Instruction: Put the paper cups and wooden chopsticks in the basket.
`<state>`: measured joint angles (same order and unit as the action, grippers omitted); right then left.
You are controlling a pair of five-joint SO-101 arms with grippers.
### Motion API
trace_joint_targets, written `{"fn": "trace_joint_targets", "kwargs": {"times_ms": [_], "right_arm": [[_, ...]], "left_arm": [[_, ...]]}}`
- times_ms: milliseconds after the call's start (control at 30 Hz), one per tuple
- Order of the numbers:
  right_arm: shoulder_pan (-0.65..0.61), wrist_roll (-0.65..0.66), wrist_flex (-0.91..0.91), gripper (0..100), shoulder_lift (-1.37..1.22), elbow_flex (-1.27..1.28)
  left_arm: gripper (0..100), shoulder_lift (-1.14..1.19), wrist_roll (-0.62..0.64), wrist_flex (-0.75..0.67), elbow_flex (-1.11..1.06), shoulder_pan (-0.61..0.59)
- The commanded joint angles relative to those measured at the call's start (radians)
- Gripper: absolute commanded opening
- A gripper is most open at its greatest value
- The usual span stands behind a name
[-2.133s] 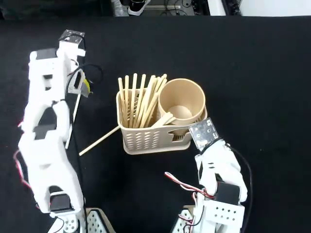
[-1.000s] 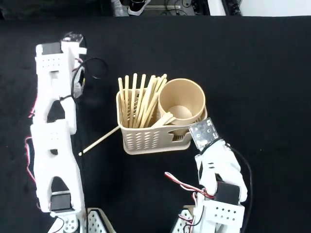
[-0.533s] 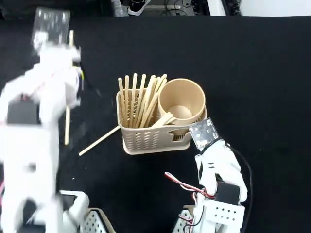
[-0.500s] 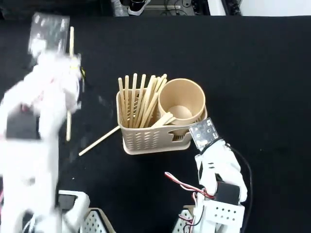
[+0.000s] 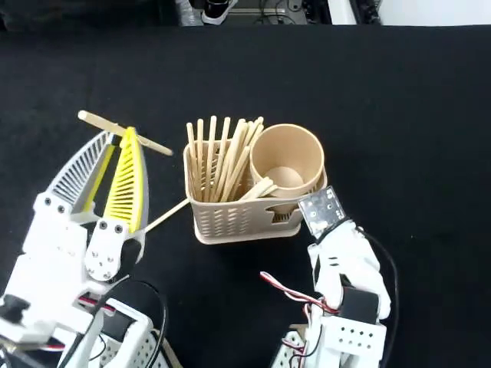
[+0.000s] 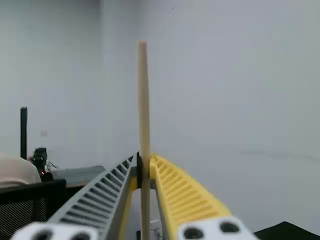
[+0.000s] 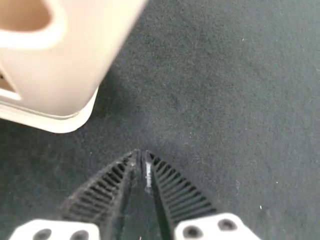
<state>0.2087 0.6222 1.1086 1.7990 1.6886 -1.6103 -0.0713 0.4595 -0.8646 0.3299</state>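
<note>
Black desk [image 5: 399,115]: basket [image 5: 238,218] already holds a paper cup [image 5: 285,157] and a bundle of chopsticks [image 5: 219,157]. Your left hand [image 5: 123,136] is clamped on one chopstick [image 5: 96,120], raised beside the basket. Another stick [image 5: 157,222] lies on the desk, touching the basket, yet to go in. Your right hand [image 7: 141,157] is closed, empty.

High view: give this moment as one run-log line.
left pincer: holds thin wooden chopstick | right pincer: shut beside beige plastic basket

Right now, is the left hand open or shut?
Shut: the left hand grips a wooden chopstick, its two tips pressing it from either side.
</note>
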Motion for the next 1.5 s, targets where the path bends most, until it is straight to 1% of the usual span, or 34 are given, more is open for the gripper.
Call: {"fn": "trace_joint_targets", "kwargs": {"times_ms": [0, 67, 133, 233, 333, 400, 433, 500, 533, 567, 700, 833, 933, 1067, 1133, 1200, 1333, 1400, 1467], "right_arm": [[0.011, 0.008, -0.003, 1.2, 0.05, -0.002], [0.011, 0.008, -0.003, 1.2, 0.05, -0.002], [0.011, 0.008, -0.003, 1.2, 0.05, -0.002], [0.011, 0.008, -0.003, 1.2, 0.05, -0.002], [0.011, 0.008, -0.003, 1.2, 0.05, -0.002], [0.011, 0.008, -0.003, 1.2, 0.05, -0.002], [0.011, 0.008, -0.003, 1.2, 0.05, -0.002], [0.011, 0.008, -0.003, 1.2, 0.05, -0.002], [0.011, 0.008, -0.003, 1.2, 0.05, -0.002], [0.011, 0.008, -0.003, 1.2, 0.05, -0.002], [0.011, 0.008, -0.003, 1.2, 0.05, -0.002], [0.011, 0.008, -0.003, 1.2, 0.05, -0.002], [0.011, 0.008, -0.003, 1.2, 0.05, -0.002], [0.011, 0.008, -0.003, 1.2, 0.05, -0.002], [0.011, 0.008, -0.003, 1.2, 0.05, -0.002], [0.011, 0.008, -0.003, 1.2, 0.05, -0.002], [0.011, 0.008, -0.003, 1.2, 0.05, -0.002], [0.011, 0.008, -0.003, 1.2, 0.05, -0.002], [0.011, 0.008, -0.003, 1.2, 0.05, -0.002]], "left_arm": [[3, 0.003, 0.181, 0.071, 0.058, 0.021], [3, 0.008, 0.244, 0.094, 0.056, 0.035], [3, 0.017, 0.269, 0.089, 0.022, 0.058], [3, 0.04, 0.269, 0.072, -0.061, 0.09], [3, 0.051, 0.269, 0.077, -0.084, 0.124], [4, 0.051, 0.236, 0.097, -0.11, 0.131], [7, 0.051, 0.18, 0.121, -0.12, 0.133], [17, 0.054, 0.094, 0.187, -0.124, 0.133], [22, 0.058, 0.095, 0.222, -0.124, 0.125], [23, 0.068, 0.109, 0.258, -0.116, 0.124], [24, 0.15, 0.107, 0.381, 0.036, 0.084], [23, 0.324, 0.114, 0.477, 0.246, 0.016], [23, 0.456, 0.114, 0.618, 0.426, -0.096], [23, 0.666, 0.103, 0.888, 0.662, -0.291], [23, 0.796, 0.038, 1.005, 0.746, -0.357], [23, 0.925, -0.064, 1.099, 0.802, -0.403], [23, 1.138, -0.282, 1.25, 0.82, -0.446], [23, 1.211, -0.385, 1.284, 0.794, -0.473], [23, 1.226, -0.465, 1.274, 0.72, -0.489]]}}
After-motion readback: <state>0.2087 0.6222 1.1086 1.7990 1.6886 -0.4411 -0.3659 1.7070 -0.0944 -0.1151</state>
